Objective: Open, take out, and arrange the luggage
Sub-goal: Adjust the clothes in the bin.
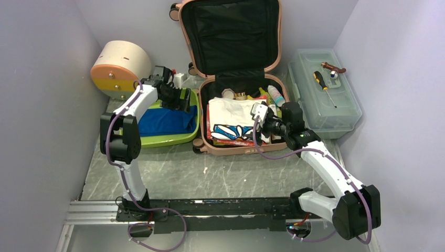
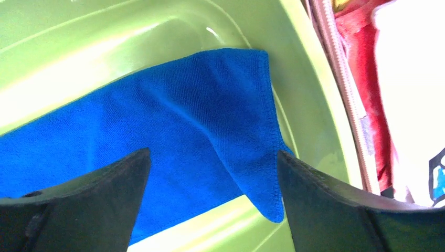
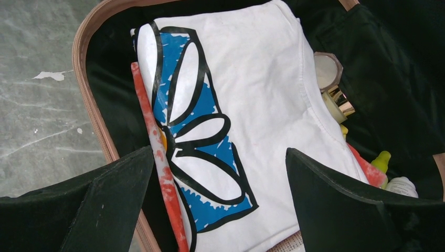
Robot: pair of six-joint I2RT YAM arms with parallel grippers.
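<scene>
The luggage point(image 1: 231, 37) lies open at twelve o'clock on the desk point(image 1: 173, 173), lid leaning back so the contents are reachable. My right tool point(image 3: 219, 151) hangs over it, jaws spread wide and empty, above the white shirt point(image 3: 252, 79), I think to take it next. At nine o'clock of the luggage, my left tool point(image 2: 211, 155) is also spread and empty over the blue cloth point(image 2: 183, 121) in the green tray point(image 2: 105, 37), where things seem collected.

Grey marbled bench point(image 1: 210, 173) carries four things. Open pink luggage point(image 1: 231, 37) sits centre-back, green tray point(image 1: 168, 139) just beside its left. Cream box point(image 1: 118, 60) far left, translucent toolbox point(image 1: 336, 126) right.
</scene>
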